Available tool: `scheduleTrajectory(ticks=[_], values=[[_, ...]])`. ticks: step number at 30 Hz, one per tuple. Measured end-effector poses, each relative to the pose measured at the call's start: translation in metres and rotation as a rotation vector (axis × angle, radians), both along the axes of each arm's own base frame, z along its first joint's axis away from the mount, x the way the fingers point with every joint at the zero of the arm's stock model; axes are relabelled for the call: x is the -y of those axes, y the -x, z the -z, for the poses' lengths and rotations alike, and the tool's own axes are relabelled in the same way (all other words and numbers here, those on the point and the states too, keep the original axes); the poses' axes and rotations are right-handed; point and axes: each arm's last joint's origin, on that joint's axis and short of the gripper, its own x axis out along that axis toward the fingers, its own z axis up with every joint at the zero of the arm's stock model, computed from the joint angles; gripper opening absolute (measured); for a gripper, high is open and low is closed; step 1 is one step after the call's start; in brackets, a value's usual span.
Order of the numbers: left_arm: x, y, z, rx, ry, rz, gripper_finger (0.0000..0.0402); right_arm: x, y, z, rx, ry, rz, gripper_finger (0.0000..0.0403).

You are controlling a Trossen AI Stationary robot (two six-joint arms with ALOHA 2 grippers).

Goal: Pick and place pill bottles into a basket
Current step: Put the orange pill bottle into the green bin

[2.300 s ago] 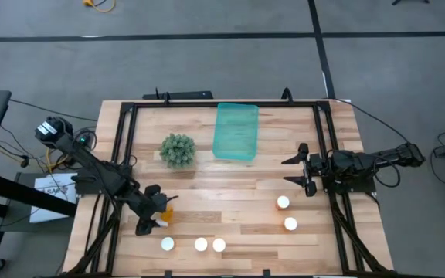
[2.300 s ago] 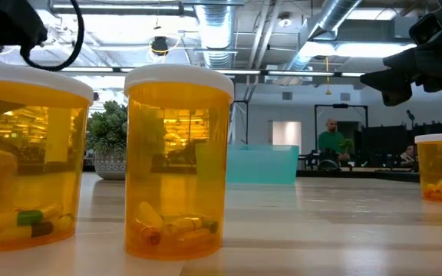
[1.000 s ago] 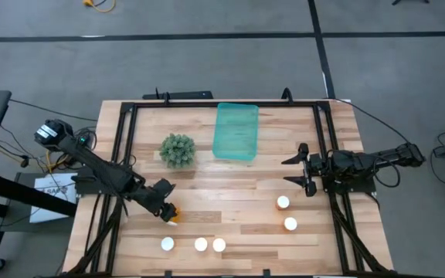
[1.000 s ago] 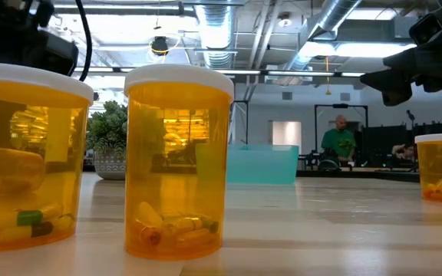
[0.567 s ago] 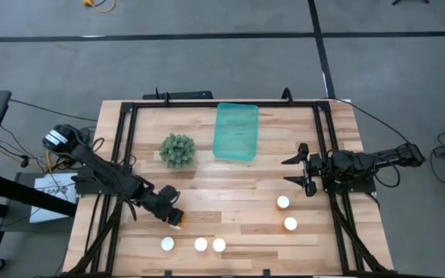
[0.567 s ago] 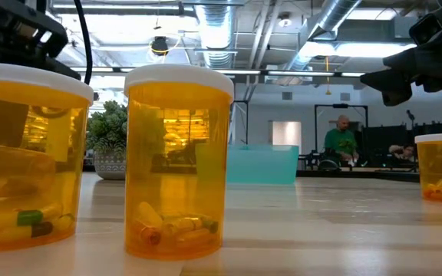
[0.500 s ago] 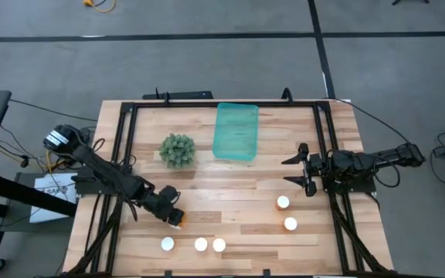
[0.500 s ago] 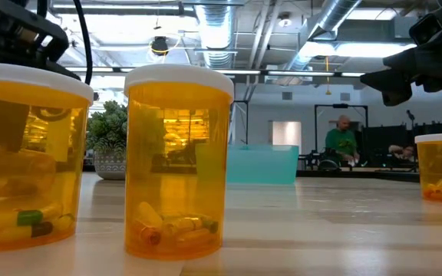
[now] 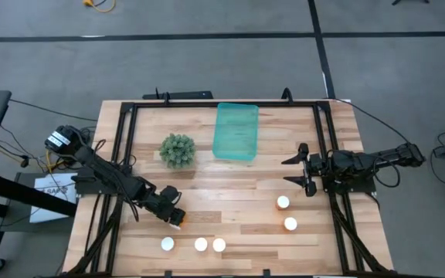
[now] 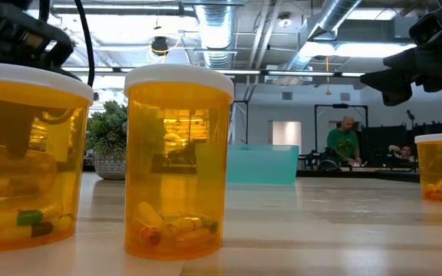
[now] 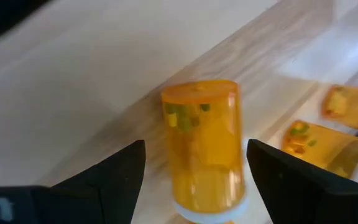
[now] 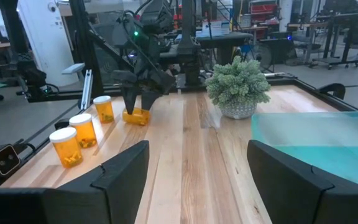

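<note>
Left gripper (image 9: 178, 219) spread wide around tipped-over bottle (image 11: 204, 147), right gripper (image 9: 299, 171) also spread, well off by basket (image 9: 236, 131)

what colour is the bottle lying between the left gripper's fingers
Translucent orange with a white cap, best seen in the left wrist view: the pill bottle.

Light wood table (image 9: 230, 185) carries teal basket (image 9: 236, 131), green plant (image 9: 178, 150), white-capped pill bottles (image 9: 200, 245).
</note>
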Motion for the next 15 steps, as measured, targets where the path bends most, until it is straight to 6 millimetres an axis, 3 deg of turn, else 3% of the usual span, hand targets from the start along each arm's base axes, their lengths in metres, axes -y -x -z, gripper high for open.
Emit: scheduleTrajectory(ticks=[6,15], values=[[0.005,-0.010,0.012,-0.012,0.026,0.063,0.0270,0.000,0.000,0.000,0.000,0.000,0.000,0.0265],[0.002,-0.022,0.002,-0.032,-0.051,0.142,0.0265,0.000,0.000,0.000,0.001,0.000,0.000,0.0265]])
